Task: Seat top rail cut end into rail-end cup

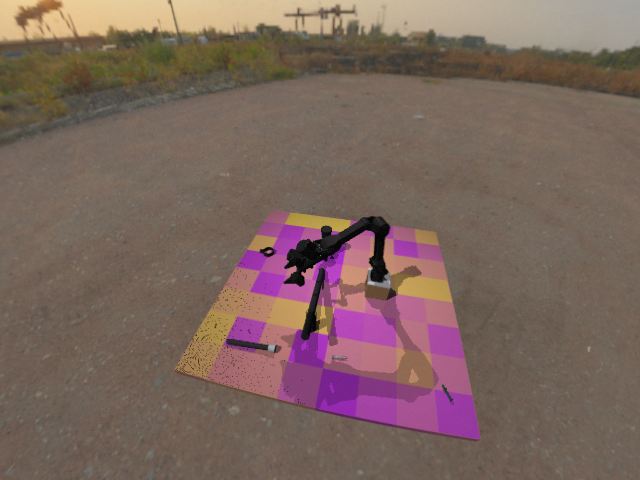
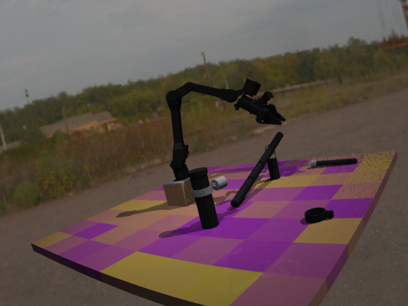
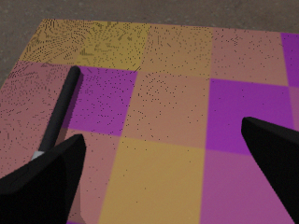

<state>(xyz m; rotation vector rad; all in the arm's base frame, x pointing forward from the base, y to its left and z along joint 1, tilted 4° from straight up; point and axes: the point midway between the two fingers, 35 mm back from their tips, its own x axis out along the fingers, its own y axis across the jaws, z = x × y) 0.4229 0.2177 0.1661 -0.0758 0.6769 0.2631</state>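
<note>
Jaws (image 2: 276,119) stand released and wide apart with nothing between them, hanging in the air just above the raised upper end of the rail; the wrist view shows only checkered desk between the two dark fingers.

Going by size, the desk (image 2: 210,283) comes first, a purple, pink and yellow checkered slab that carries everything.

The arm (image 2: 178,131) rises from a tan base block (image 2: 178,192) toward the far left edge in the exterior view and reaches over toward the rail, apparently on its way to the big post and its rail-end cup.

The top rail (image 2: 257,169) leans steeply: it passes through the loop cap on the small post (image 2: 273,167) near the far edge, which props its upper end, while its lower cut end rests on the desk. That cut end lies near the rail-end cup but apart from it, so the seating is not yet done.

The big post (image 2: 204,197) stands upright beside the base block, its grey brace band (image 2: 201,191) up near the post cap, with the rail-end cup (image 2: 220,182) hanging from the band and facing the rail.

A spare bar (image 2: 333,162) lies at the far right corner, a loose black ring (image 2: 317,214) toward the right edge.

No writing or brand can be read anywhere.
</note>
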